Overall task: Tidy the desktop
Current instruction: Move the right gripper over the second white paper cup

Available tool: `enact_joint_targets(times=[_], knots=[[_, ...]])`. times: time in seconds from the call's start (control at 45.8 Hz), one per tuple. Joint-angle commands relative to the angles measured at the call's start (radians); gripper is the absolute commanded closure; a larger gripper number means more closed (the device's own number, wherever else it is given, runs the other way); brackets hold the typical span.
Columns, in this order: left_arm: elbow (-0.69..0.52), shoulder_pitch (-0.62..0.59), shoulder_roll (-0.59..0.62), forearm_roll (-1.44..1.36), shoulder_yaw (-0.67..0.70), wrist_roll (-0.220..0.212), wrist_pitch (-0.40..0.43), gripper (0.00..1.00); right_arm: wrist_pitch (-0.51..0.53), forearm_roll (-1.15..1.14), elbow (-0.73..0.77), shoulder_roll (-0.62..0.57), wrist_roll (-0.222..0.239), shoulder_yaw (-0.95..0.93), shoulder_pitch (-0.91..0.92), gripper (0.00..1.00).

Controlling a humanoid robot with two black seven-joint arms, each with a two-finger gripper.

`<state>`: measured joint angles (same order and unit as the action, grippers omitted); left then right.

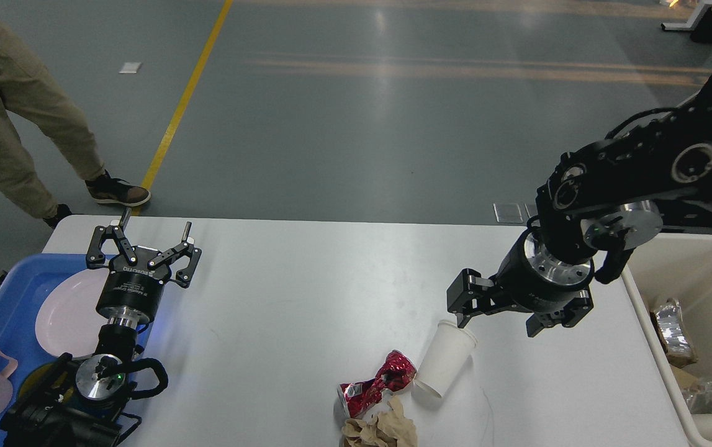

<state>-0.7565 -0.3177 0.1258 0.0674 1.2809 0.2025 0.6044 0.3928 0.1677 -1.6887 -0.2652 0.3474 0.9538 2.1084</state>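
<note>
On the desktop [281,310] lie one white cup [444,359], one crushed red can [375,383], one paper wad [380,429]; both grippers' fingers [187,231] spread wide.

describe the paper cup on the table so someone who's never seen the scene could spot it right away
On the white desktop, look at the litter near its front edge, right of centre. The white paper cup lies tilted there, its open rim toward the right gripper just above it. Unlike the crushed red can touching its left side and the crumpled brown paper in front, it is plain white, smooth and uncrushed.
</note>
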Motion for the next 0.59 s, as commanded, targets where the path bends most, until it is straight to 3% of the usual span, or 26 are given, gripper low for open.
enact_joint_targets(times=[0.0, 0.262, 0.568], knots=[[0.000, 0.000, 0.000, 0.000, 0.000, 0.000, 0.000, 0.04, -0.129, 0.004, 0.043, 0.046, 0.013, -0.020, -0.111, 0.05], [0.000, 0.000, 0.000, 0.000, 0.000, 0.000, 0.000, 0.04, -0.256, 0.045, 0.262, 0.090, 0.031, -0.104, -0.431, 0.05], [0.000, 0.000, 0.000, 0.000, 0.000, 0.000, 0.000, 0.04, -0.267, 0.046, 0.584, 0.218, 0.030, -0.176, -0.708, 0.05]])
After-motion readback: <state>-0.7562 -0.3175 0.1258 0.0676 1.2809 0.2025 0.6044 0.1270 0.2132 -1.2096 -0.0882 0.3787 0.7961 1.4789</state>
